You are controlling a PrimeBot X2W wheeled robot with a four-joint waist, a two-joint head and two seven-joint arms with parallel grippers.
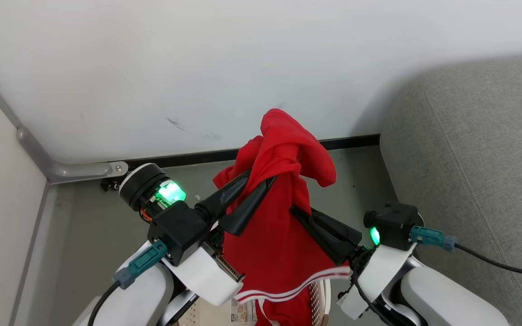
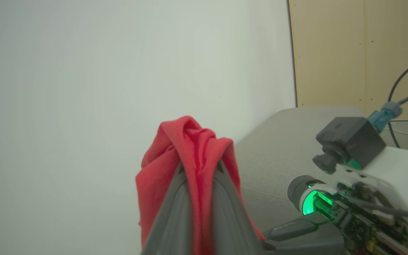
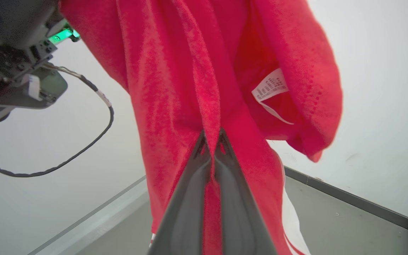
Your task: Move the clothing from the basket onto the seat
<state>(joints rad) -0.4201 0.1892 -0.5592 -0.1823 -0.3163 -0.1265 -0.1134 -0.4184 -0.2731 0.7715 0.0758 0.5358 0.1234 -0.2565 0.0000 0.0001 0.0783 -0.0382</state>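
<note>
Nearest, at the bottom edge of the head view, the basket (image 1: 319, 294) shows a strip of perforated wall. The red garment (image 1: 274, 240) hangs above it, and I cannot tell whether its white-striped hem is clear of the rim. The left gripper (image 1: 261, 177) has its jaws pressed together on a bunched fold near the garment's top. The right gripper (image 1: 295, 209) pinches a lower fold from the other side; its wrist view shows the fingers closed tight on a ridge of cloth. So both arms hold the garment in the air, with the seat (image 1: 469, 158) off to the robot's right and the wall (image 1: 243, 68) behind. The step in hand looks like a change of grip over the basket. In any later carry to the seat, both arms should swing right together so the cloth is not stretched between them. They should lift enough for the hem to clear the basket and the seat's rounded edge. They should let go only with most of the fabric well in over the cushion, lest it slide to the floor (image 1: 98, 235).
</note>
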